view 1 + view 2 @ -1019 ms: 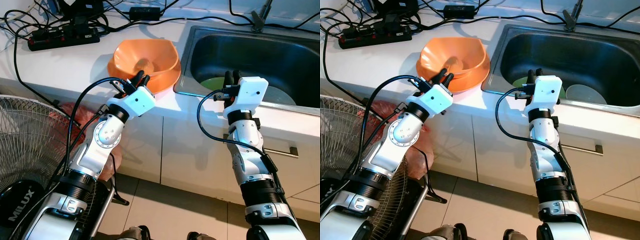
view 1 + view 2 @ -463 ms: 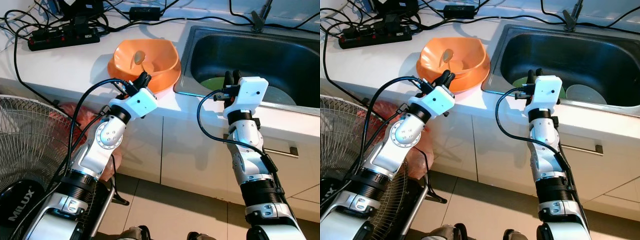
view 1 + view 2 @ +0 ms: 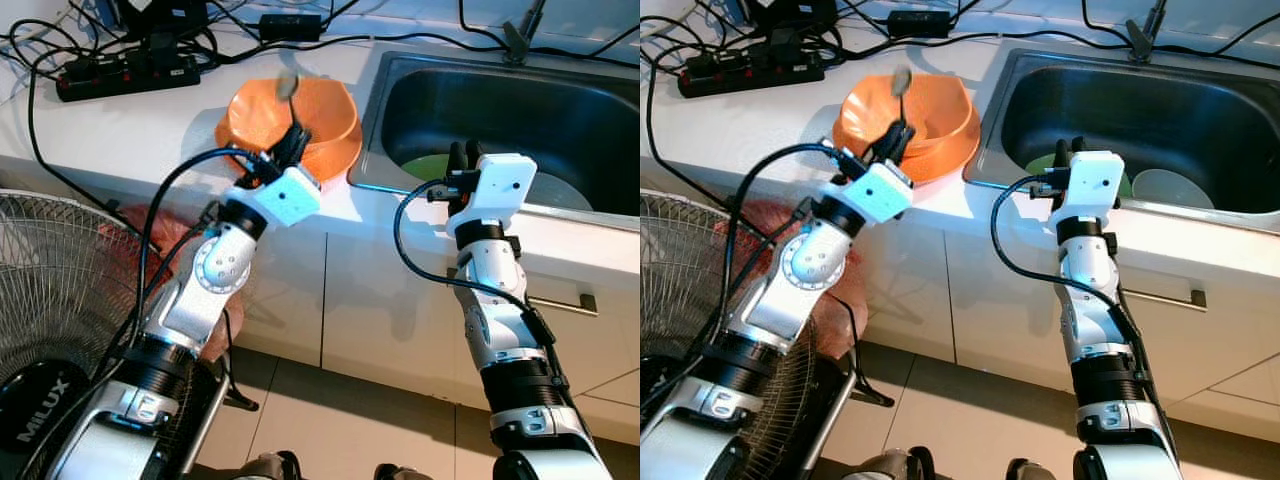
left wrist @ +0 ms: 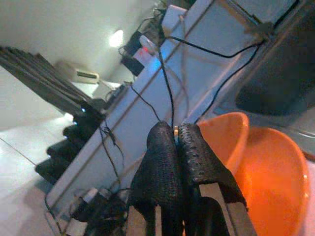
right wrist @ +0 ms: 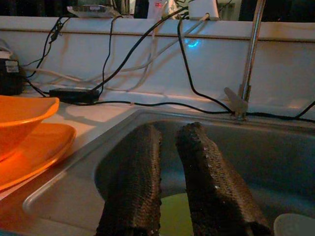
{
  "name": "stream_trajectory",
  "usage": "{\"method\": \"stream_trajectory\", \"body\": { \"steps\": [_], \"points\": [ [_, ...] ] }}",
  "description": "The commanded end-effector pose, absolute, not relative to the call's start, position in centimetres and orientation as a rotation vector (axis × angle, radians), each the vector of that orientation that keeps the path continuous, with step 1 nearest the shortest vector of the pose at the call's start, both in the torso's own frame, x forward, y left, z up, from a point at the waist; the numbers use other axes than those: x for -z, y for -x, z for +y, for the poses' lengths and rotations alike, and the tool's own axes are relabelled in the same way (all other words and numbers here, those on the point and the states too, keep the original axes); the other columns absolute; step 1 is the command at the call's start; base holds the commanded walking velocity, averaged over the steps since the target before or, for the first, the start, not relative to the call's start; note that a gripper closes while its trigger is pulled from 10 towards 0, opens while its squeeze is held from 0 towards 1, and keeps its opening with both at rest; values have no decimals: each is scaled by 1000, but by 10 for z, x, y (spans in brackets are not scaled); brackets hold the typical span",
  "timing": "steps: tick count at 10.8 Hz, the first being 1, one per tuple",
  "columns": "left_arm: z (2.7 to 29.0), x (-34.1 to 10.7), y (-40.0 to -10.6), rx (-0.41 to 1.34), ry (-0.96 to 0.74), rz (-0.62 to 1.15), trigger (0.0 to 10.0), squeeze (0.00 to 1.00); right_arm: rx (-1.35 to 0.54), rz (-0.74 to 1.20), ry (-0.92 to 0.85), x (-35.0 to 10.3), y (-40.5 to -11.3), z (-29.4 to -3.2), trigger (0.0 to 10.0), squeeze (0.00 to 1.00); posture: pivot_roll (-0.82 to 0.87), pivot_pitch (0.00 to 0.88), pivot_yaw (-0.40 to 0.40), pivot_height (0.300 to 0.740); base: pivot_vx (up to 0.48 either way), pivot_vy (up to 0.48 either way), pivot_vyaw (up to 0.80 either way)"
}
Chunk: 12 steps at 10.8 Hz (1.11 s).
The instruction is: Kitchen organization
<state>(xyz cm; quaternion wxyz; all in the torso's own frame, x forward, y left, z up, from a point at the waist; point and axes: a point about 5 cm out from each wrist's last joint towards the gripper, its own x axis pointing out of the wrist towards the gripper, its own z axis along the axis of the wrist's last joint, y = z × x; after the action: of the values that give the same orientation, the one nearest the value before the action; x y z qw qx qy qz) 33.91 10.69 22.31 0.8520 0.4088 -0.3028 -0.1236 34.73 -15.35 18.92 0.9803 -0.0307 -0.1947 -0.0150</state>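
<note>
An orange bowl (image 3: 320, 110) sits on an orange plate (image 3: 940, 160) on the white counter, just left of the sink (image 3: 560, 100). My left gripper (image 3: 293, 138) is raised over the bowl's near rim, shut on the handle of a metal spoon (image 3: 288, 85) that points upward, blurred. In the left wrist view the fingers (image 4: 167, 152) press together on the thin handle and the spoon (image 4: 147, 44) shows beyond them. My right gripper (image 3: 461, 156) rests at the sink's front edge, its fingers (image 5: 138, 177) slightly open and holding nothing. A green plate (image 3: 425, 166) lies in the sink below it.
A white dish (image 3: 1170, 187) lies in the sink beside the green plate. A black power strip (image 3: 125, 75) and tangled cables cross the counter's back. A faucet base (image 3: 515, 40) stands behind the sink. A floor fan (image 3: 50, 290) is at my left; cabinet doors below.
My left gripper has risen and tilted up, lifting the spoon out of the orange bowl. The right arm has not moved.
</note>
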Motion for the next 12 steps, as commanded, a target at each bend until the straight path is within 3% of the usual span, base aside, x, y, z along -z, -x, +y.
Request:
{"method": "stream_trajectory", "body": {
  "steps": [1, 3, 7, 8, 10, 12],
  "points": [
    [103, -246, -336, 218, -875, -742, 10000, 0, 35, -392, 58, -191, -349, -154, 10000, 0, 20, 129, 27, 740, 0, 0, 0],
    [100, -256, -335, 215, -865, -783, 10000, 0, 36, -393, 58, -191, -349, -154, 10000, 0, 20, 128, 28, 740, 0, 0, 0],
    [62, -287, -320, 328, -719, -935, 10000, 0, 35, -397, 57, -190, -348, -154, 10000, 0, 16, 116, 33, 740, 0, 0, 0],
    [41, -292, -314, 425, -542, -931, 10000, 0, 28, -405, 71, -189, -347, -152, 10000, 0, 11, 100, 41, 740, 0, 0, 0],
    [24, -292, -309, 561, -343, -870, 10000, 0, 23, -406, 70, -187, -346, -150, 10000, 0, 5, 88, 46, 740, 0, 0, 0],
    [19, -292, -313, 624, -185, -789, 10000, 0, 22, -408, 67, -187, -345, -149, 10000, 0, 7, 95, 48, 740, 0, 0, 0]
  ]
}}
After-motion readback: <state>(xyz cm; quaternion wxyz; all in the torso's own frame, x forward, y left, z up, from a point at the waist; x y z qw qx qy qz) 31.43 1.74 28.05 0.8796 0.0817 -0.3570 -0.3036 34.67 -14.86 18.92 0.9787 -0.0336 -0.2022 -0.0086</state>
